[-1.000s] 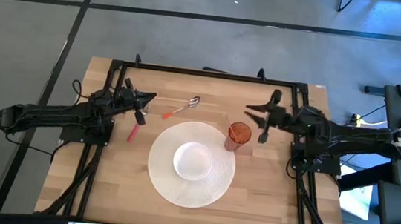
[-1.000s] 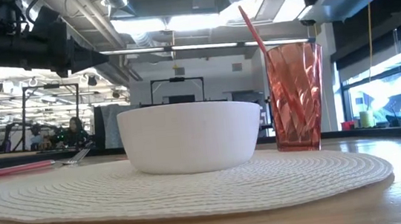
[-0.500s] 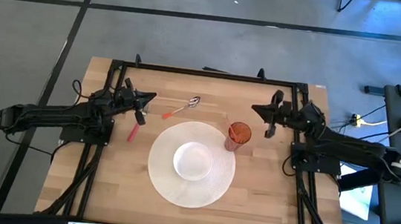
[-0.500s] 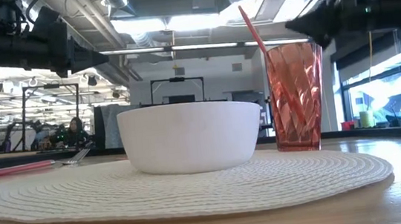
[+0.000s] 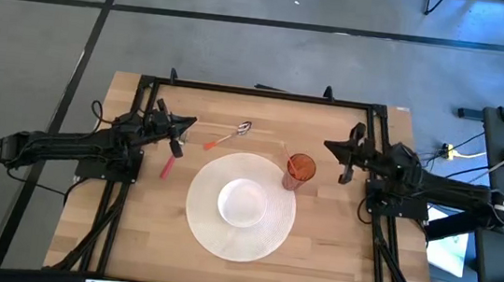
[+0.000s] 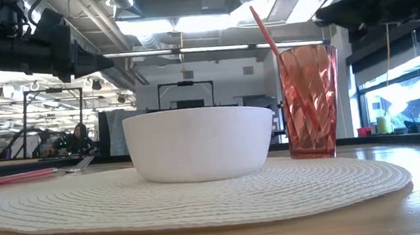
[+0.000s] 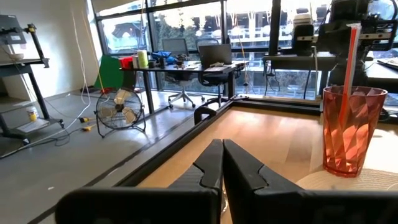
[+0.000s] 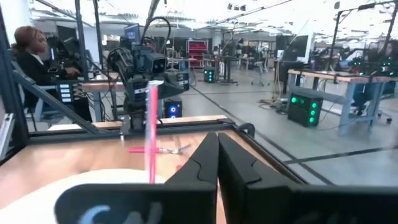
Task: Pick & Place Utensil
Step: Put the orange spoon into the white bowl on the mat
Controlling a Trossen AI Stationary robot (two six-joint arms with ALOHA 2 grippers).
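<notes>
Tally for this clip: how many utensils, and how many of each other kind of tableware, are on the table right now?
Utensils: 3 (red-handled utensil lying near the left gripper, spoon with an orange handle, pink-handled utensil standing in the cup)
Cups: 1 (red tumbler)
Bowls: 1 (white bowl)
Placemats: 1 (round woven mat)
Total: 6

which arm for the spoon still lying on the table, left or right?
Left, probably. The left gripper, shut, sits just beside the spoon. The right gripper, also shut, is across the table beyond the red cup.
</notes>
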